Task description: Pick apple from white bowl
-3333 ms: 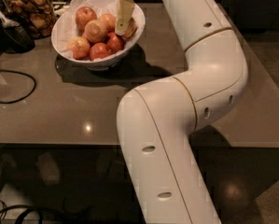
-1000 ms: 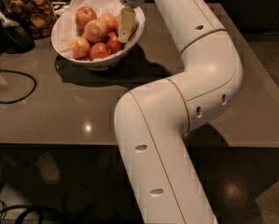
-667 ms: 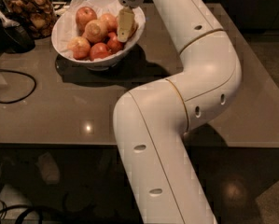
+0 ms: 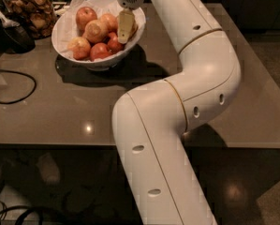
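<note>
The white bowl (image 4: 61, 31) stands at the back left of the table and holds several apples. A pale yellow-tan apple with an orange-red blush (image 4: 109, 21) lies toward the bowl's right side, next to two smaller deep-red apples (image 4: 114, 43). A pale apple with a stem dimple (image 4: 96, 30) lies in the middle. My gripper (image 4: 125, 27) hangs down into the right side of the bowl, right beside the blushed apple. Whatever lies behind the gripper is hidden.
A glass jar of brown snacks (image 4: 29, 9) stands left of the bowl, with a black object (image 4: 11, 35) in front of it. A black cable (image 4: 15, 86) loops on the grey table (image 4: 69, 111). My white arm (image 4: 191, 78) crosses the table's right half.
My gripper has sunk a little lower into the right side of the bowl. The apples have not visibly moved.
</note>
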Robot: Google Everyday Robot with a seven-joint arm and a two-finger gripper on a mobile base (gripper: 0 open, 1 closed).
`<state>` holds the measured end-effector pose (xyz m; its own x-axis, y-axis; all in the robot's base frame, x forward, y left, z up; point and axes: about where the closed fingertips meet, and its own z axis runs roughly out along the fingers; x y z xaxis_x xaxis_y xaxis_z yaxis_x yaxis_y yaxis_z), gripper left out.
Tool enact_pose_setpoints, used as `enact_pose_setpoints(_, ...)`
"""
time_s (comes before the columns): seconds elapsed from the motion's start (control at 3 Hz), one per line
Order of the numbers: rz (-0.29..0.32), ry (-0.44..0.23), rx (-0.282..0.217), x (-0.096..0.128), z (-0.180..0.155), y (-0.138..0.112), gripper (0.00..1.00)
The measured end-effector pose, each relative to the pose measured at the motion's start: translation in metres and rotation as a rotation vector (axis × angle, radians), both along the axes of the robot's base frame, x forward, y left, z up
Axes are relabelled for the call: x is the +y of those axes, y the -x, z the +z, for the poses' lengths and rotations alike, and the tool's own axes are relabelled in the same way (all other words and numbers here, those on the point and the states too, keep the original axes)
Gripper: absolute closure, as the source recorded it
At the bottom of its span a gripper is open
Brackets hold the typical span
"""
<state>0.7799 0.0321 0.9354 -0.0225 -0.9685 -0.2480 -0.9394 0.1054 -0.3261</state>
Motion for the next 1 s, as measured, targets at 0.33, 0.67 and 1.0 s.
enact_pose_setpoints(0.33, 0.001, 0.007, 0.003, 0.0002, -0.0027, -0.0007, 0.20)
enact_pose_setpoints(0.67, 0.001, 0.010, 0.005, -0.0004, -0.0044, -0.0011, 0.23)
enact_pose_setpoints(1.0, 0.002, 0.019, 0.012, -0.0013, -0.0094, -0.0020, 0.24)
